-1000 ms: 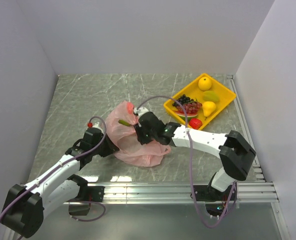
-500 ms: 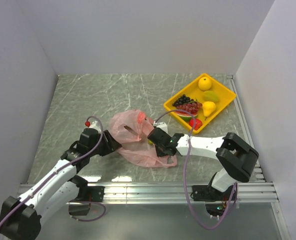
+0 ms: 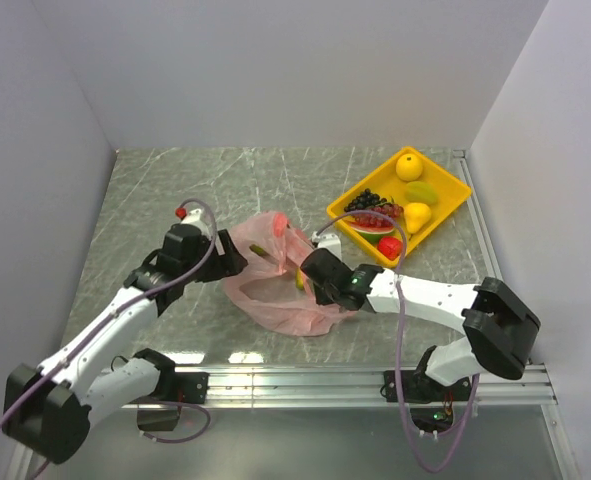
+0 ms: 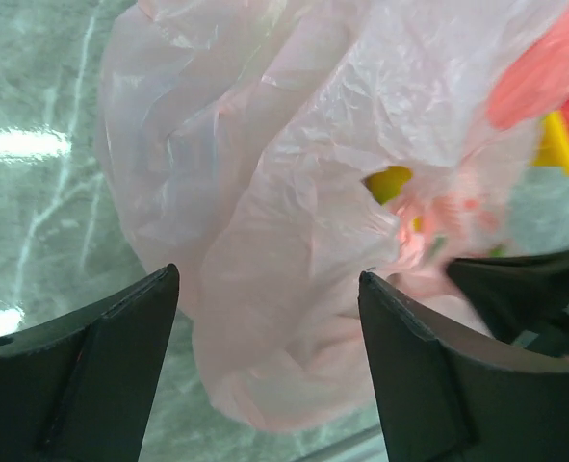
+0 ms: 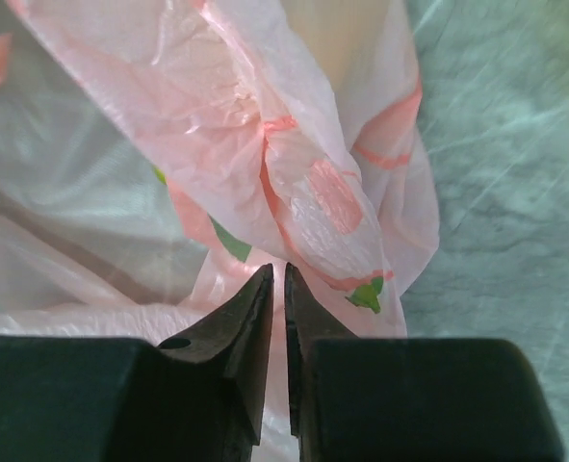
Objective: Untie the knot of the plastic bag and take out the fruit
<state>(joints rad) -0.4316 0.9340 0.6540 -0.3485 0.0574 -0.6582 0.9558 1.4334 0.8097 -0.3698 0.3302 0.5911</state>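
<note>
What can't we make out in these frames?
Knot: top view, plastic bag folds and the right arm cover it.
Fruit: left wrist view, only a yellow patch shows through the film.
Right pincer: right wrist view, nearly shut; its own fingers hide whether film is pinched.

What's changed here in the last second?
The left gripper slid away from the arm bases and opened its jaws beside the plastic bag. The right gripper pulled back toward the near edge, jaws pinched on the bag's film, dragging the bag slightly right. The yellow tray and the fruit in it stayed put.
</note>
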